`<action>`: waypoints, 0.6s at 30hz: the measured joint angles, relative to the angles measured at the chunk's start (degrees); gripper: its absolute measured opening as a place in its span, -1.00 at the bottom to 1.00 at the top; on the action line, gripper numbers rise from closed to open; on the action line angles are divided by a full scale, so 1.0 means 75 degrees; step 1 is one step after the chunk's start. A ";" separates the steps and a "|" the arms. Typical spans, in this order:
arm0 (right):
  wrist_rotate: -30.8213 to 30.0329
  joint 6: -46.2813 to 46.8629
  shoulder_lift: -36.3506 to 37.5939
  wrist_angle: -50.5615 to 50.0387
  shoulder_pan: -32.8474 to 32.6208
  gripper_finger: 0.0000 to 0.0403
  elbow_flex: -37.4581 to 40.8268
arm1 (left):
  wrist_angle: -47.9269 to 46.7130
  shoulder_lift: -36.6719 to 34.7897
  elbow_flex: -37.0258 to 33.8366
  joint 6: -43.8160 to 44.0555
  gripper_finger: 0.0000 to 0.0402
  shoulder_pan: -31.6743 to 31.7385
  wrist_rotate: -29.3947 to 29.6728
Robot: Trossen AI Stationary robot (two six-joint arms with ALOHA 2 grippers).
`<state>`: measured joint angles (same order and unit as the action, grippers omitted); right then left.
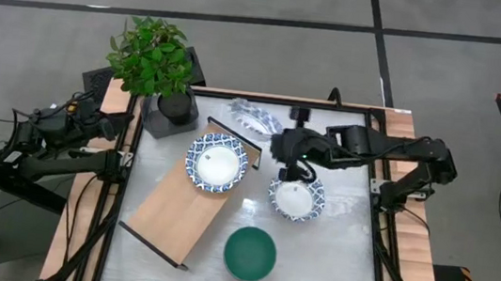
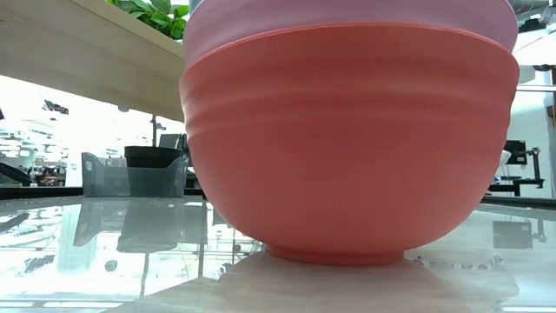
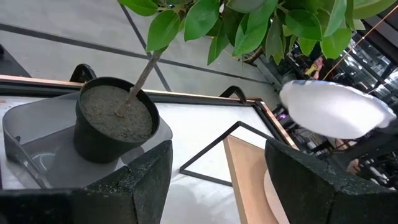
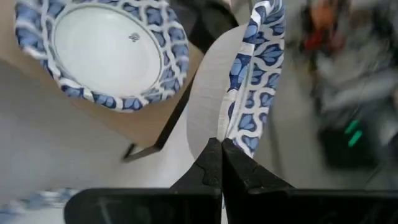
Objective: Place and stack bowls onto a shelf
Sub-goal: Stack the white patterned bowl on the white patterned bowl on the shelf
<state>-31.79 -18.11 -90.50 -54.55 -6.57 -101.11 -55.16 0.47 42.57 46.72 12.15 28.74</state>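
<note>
High view: the right gripper (image 1: 296, 171) holds a blue-and-white bowl (image 1: 297, 199) by the rim, tilted in the air near the shelf's far end. A second patterned bowl (image 1: 218, 162) already rests on the shelf board, near its far end, presumably the base for stacking. The green bowl (image 1: 250, 254) waits on the table well below the jaws. The left gripper (image 1: 118, 125) is parked off the table's left edge, beside the plant pot (image 1: 175, 106). Low view: a red bowl (image 2: 347, 148) with a pink bowl (image 2: 347, 22) nested in it fills the frame; neither gripper shows. Left wrist view: the left fingers (image 3: 140, 180) stand apart with nothing between them, the pot and the shelf's black end frame (image 3: 221, 152) ahead. Right wrist view: the right jaws are clenched on the held bowl's patterned rim (image 4: 252, 74), which rises edge-on straight from the fingertips; the shelved bowl lies beyond and to one side.
</note>
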 joint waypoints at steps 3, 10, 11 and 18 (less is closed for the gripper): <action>0.0306 -0.1931 -0.0167 0.0685 -0.0003 -0.92 -0.0017 | 0.0000 0.0000 0.0000 0.0000 0.21 -0.0001 0.0014; 0.0481 -0.3936 -0.0564 0.1517 -0.0004 -0.92 0.0010 | 0.0000 0.0002 -0.0001 0.0000 0.21 0.0001 0.0061; 0.0479 -0.4139 -0.0613 0.1670 -0.0017 -0.92 0.0022 | 0.0002 0.0003 0.0000 0.0000 0.21 -0.0001 0.0063; 0.0609 -0.4710 -0.0725 0.2583 -0.0187 -0.92 0.0004 | 0.0003 0.0003 -0.0003 0.0049 0.21 0.0001 0.0061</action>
<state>-27.22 -53.43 -95.94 -35.17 -7.97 -101.08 -55.14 0.49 42.55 47.09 12.16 29.19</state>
